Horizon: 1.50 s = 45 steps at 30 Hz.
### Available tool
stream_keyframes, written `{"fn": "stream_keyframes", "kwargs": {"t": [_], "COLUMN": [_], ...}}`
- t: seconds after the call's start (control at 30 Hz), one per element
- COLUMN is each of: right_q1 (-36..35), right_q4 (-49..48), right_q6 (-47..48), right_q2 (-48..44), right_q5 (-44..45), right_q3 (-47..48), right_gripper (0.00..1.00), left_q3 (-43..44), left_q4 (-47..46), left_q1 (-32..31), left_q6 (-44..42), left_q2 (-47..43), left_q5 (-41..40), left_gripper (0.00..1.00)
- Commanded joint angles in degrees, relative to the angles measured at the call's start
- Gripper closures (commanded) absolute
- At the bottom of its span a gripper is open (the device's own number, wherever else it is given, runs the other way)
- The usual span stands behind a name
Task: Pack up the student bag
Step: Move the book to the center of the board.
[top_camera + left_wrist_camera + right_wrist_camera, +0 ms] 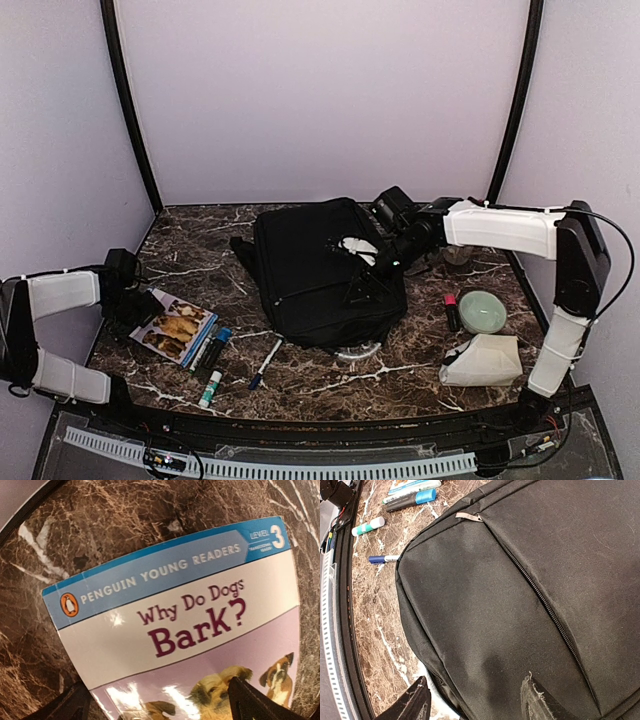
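The student bag (310, 275), black fabric with zip seams, lies flat mid-table and fills the right wrist view (520, 590). My right gripper (372, 283) sits low over its near right edge. It (477, 702) is open: one finger (545, 700) rests on the fabric, the other (410, 705) hangs beside the bag's edge over the table. My left gripper (135, 300) stands wide open at the far-left end of a picture book (175, 330). The book's cover, "Why Do Dogs Bark?" (190, 625), lies between and under the left gripper (160, 705) and its fingers (250, 700).
Markers (212, 350), a glue stick (210, 388) and a blue-capped pen (265, 363) lie left of the bag's front. At the right are a green bowl (483, 312), a red-tipped stick (451, 312) and a white pouch (483, 362).
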State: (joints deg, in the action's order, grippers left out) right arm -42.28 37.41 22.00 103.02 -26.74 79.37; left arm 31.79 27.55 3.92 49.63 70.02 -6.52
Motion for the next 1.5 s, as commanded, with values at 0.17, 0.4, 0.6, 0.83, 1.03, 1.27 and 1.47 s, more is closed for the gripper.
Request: {"fn": "stream_keyframes", "kwargs": {"t": [0.17,0.4,0.6,0.83,1.03,1.27,1.47], "right_q1": [-0.73,-2.04,-6.72,-9.77,-11.60,-12.25,-12.48], "right_q4": [0.64,0.93,-1.88,-4.37,-11.25,-18.30,-21.33], "right_q6": [0.00,-4.84,-20.80,-32.99,-40.17,-47.97,-50.66], "right_q2": [0.88,6.80,16.68,32.42,41.31,47.10,48.73], "right_q5": [-0.95,-4.00,-5.51,-10.43,-13.12,-13.11,-6.30], "right_q3": [3.33,12.51,24.60,42.70,49.29,51.31,51.89], "right_gripper": [0.39,0.41,0.46,0.47,0.46,0.44,0.48], "left_q3": [4.51,9.99,15.31,16.01,15.24,17.59,14.99], "left_q4": [-9.39,-14.36,-14.61,-16.00,-14.80,-5.92,-3.01], "left_q1": [0.23,-1.94,-7.13,-10.70,-10.69,-10.56,-8.78], "left_q6": [-4.58,-10.05,-14.76,-13.06,-13.68,-15.50,-13.37], "left_q2": [12.29,19.41,25.96,28.91,26.23,22.26,17.08], "left_q5": [7.13,10.54,12.00,11.88,12.87,7.31,6.65], "left_gripper": [0.02,0.06,0.11,0.13,0.13,0.11,0.01]}}
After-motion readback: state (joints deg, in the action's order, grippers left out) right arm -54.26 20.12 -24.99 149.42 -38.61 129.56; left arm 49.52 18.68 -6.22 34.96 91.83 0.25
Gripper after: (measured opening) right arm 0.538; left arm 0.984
